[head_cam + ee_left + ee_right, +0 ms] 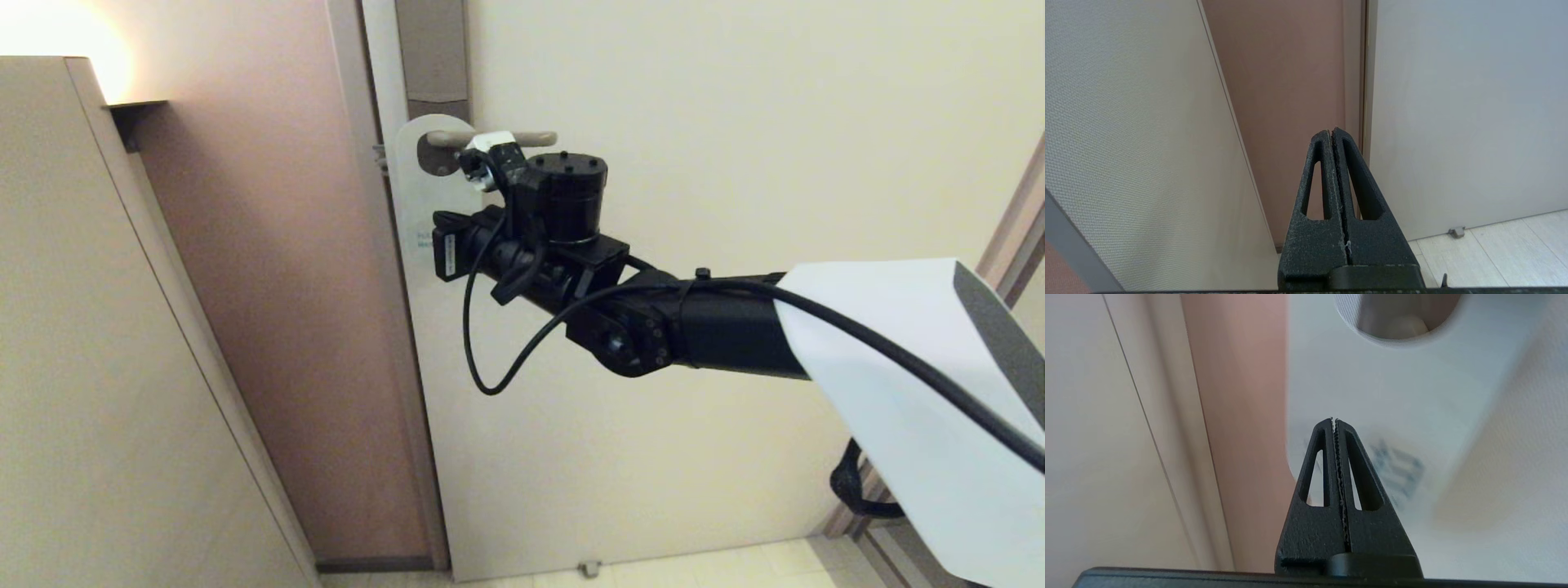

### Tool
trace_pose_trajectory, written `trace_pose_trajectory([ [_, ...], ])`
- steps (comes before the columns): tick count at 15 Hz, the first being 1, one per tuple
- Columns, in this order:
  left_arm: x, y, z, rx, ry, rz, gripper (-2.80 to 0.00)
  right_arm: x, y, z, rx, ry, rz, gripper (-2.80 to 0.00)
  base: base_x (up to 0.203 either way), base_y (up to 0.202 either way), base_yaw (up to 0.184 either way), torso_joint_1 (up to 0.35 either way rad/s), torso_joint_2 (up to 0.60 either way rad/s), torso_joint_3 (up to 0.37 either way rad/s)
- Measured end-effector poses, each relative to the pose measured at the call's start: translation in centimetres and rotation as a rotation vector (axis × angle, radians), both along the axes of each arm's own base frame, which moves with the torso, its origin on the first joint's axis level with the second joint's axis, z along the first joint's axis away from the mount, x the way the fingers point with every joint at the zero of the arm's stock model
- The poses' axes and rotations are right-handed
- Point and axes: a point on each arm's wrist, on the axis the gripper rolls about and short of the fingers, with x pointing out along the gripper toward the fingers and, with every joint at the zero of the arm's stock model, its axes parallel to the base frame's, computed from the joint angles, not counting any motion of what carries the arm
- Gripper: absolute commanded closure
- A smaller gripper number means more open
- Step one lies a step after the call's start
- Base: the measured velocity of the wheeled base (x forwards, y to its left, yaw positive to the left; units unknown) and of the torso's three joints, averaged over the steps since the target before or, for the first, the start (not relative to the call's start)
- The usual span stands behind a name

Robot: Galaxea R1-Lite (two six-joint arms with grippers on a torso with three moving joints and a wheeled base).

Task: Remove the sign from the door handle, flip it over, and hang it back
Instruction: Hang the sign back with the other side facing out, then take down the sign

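Right arm: white-sleeved forearm fills the near corner of the head view and reaches up toward the door (735, 122).
Right gripper (1334, 420): fingers pressed together, holding nothing; its tip sits just in front of the sign's white face, below the oval hole.
Sign (412, 204): hangs on the door handle (522, 139) with the white side outward, long axis vertical, close to the door's edge; blurred dark lettering shows low on it.
Key relation: the sign lies straight ahead of the right gripper, slightly toward the robot's left; the handle's lever runs horizontally through the hole above the tip. I judge the gripper must part its fingers before it can pinch the card.
Left gripper (1333, 131): closed and empty, parked low, facing the wall panel (1126, 143) and door, well apart from the sign.
Nearer arm: the right.
Containers: none visible.
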Motion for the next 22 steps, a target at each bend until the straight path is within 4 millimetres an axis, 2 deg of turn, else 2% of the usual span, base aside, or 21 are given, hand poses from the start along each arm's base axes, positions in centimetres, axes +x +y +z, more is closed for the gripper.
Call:
trace_pose_trajectory([
  [3,0.0,0.0,0.0,0.0,0.0,0.0,0.0,-2.2,-2.7,1.5,-0.097,0.1,-0.007,0.0,0.0,0.0,0.0,0.0,0.0,0.0],
  [6,0.0,0.0,0.0,0.0,0.0,0.0,0.0,-6.2,-6.9,4.1,-0.186,0.176,-0.025,0.0,0.0,0.0,0.0,0.0,0.0,0.0],
  [9,0.0,0.0,0.0,0.0,0.0,0.0,0.0,-10.5,-13.8,6.1,-0.263,0.259,-0.142,0.0,0.0,0.0,0.0,0.0,0.0,0.0],
  [13,0.0,0.0,0.0,0.0,0.0,0.0,0.0,-14.9,-25.4,6.5,-0.25,0.313,-0.448,0.0,0.0,0.0,0.0,0.0,0.0,0.0],
  [15,0.0,0.0,0.0,0.0,0.0,0.0,0.0,-17.9,-29.3,6.5,-0.215,0.305,-0.58,0.0,0.0,0.0,0.0,0.0,0.0,0.0],
  [18,0.0,0.0,0.0,0.0,0.0,0.0,0.0,-22.8,-32.6,5.5,-0.169,0.28,-0.719,0.0,0.0,0.0,0.0,0.0,0.0,0.0],
  [22,0.0,0.0,0.0,0.0,0.0,0.0,0.0,-29.1,-34.2,3.3,-0.118,0.209,-0.815,0.0,0.0,0.0,0.0,0.0,0.0,0.0],
])
